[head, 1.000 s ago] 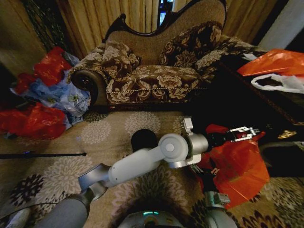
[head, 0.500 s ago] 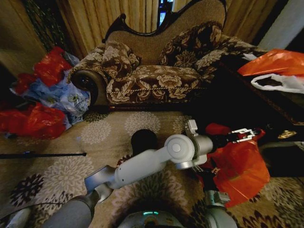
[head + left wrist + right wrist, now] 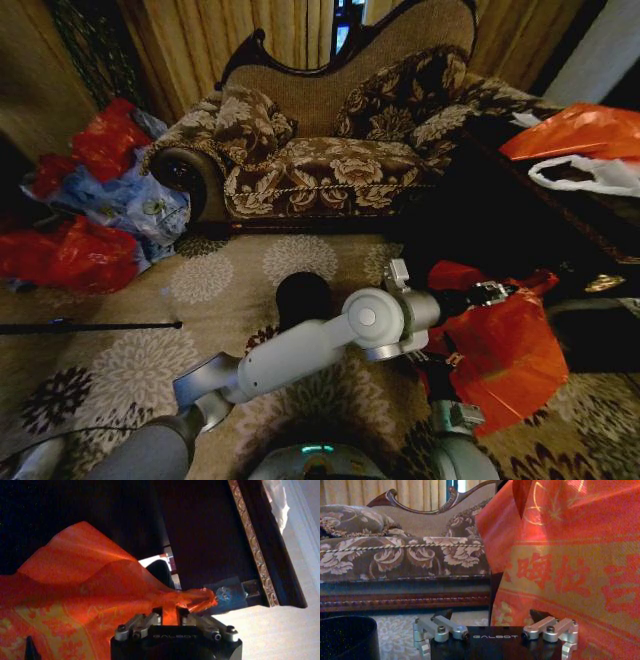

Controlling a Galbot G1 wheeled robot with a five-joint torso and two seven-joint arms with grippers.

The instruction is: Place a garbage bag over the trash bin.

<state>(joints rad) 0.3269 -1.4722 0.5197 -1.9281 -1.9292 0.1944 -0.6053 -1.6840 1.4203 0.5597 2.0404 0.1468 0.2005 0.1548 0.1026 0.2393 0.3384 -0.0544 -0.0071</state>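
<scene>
Since a second ago the left gripper (image 3: 170, 615), open then, has come down a little and closed on the garbage bag (image 3: 500, 350). Right gripper (image 3: 495, 624) spread; spread the rim before lowering.

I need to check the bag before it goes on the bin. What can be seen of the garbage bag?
The garbage bag is thin, glossy orange-red plastic with yellow printing and characters. It hangs crumpled in the air to the right of the trash bin, not over it. The left gripper is shut on a bunched edge at its top. The right gripper sits open just beside the sheet lower down; contact cannot be told.
</scene>
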